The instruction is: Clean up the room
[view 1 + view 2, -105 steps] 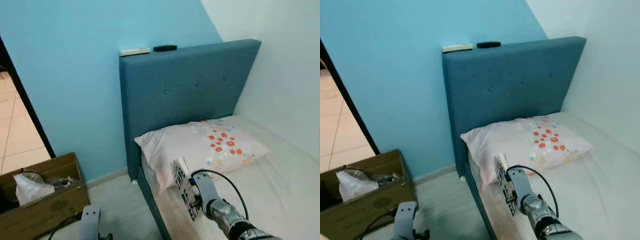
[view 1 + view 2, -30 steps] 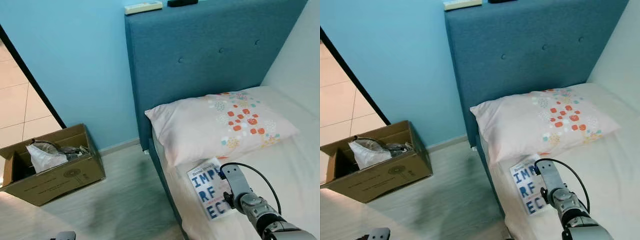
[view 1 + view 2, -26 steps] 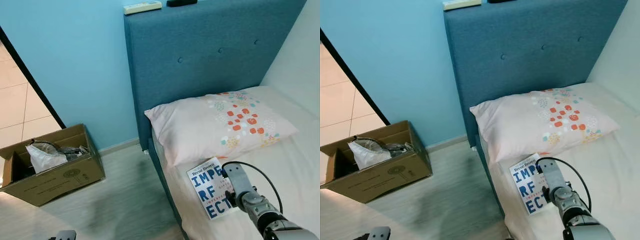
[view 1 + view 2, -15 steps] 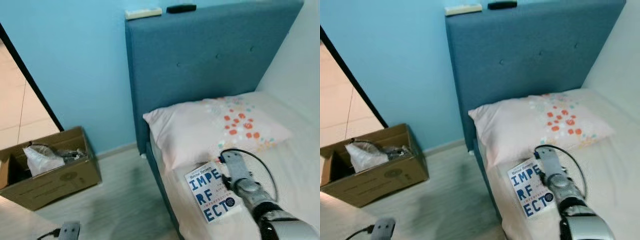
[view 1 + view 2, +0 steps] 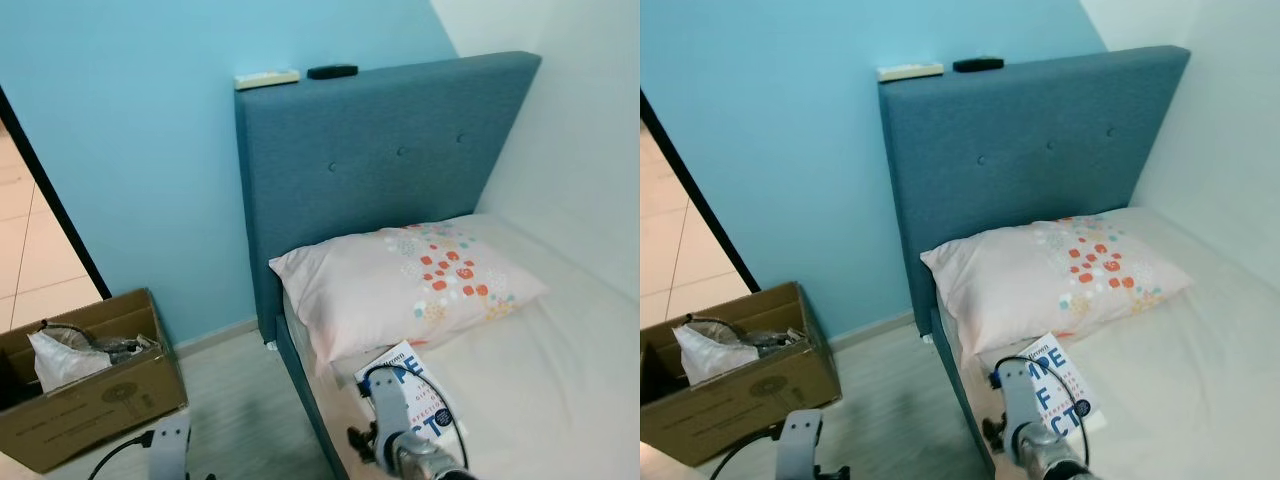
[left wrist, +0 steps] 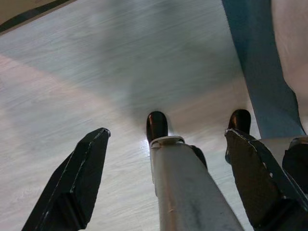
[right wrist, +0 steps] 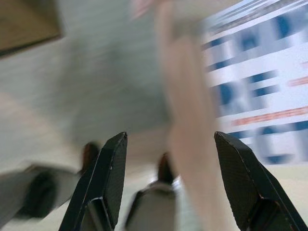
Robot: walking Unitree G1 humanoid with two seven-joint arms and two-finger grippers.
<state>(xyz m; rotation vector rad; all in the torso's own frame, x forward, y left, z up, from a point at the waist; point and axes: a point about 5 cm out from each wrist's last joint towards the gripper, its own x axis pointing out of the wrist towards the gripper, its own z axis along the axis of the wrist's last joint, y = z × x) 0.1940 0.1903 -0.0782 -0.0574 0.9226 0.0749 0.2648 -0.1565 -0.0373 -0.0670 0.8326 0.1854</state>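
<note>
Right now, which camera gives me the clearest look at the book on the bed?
The right eye view: the book lies flat on the mattress just below the pillow, its blue cover letters legible, the right gripper's arm crossing its near edge. The left eye view shows the same, more covered. The right wrist view catches it blurred, beyond the open right gripper.

Overall light: bright, even and soft in both eye views; the blue wall (image 5: pixel 140 150) is evenly lit.
Shadows: a faint one under the pillow (image 5: pixel 400 285); a darker patch on the floor (image 6: pixel 144 72) in the left wrist view.
Glare: a small bright glint on the floor by the robot's foot (image 6: pixel 156 126).
Sharpness: eye views mostly crisp; left wrist view slightly soft.
Blur: right wrist view heavily smeared, the book (image 7: pixel 260 91) lettering streaked, the right claw (image 7: pixel 173 185) fingers sharper.
</note>
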